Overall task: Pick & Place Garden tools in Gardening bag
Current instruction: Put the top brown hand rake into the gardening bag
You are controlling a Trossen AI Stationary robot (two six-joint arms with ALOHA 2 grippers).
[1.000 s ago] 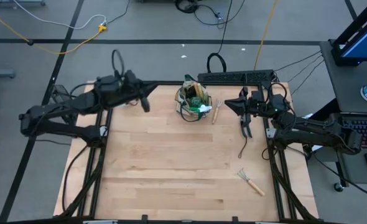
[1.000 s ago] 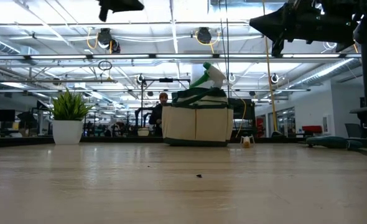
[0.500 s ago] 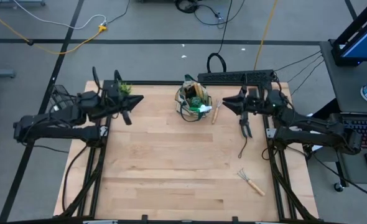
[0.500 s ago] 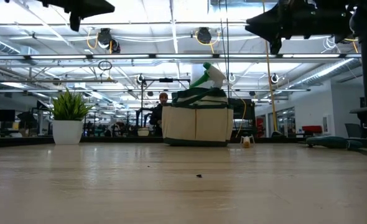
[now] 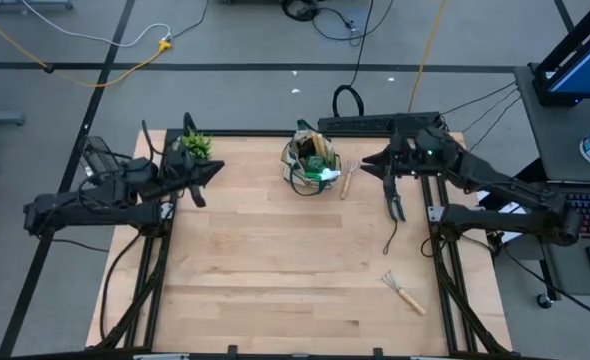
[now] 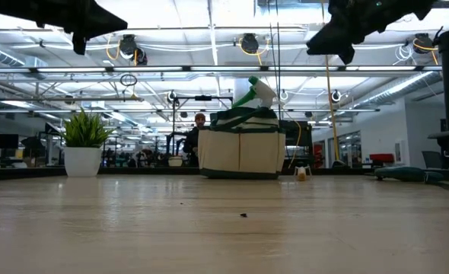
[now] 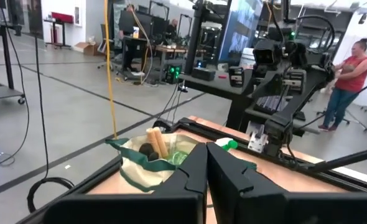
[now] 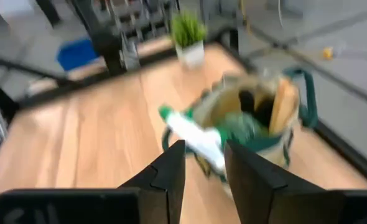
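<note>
Several tool handles half-buried in the gardening bag, indistinct.

Left gripper raised left of gardening bag, fingers closed, right gripper raised right of it, fingers parted
</note>
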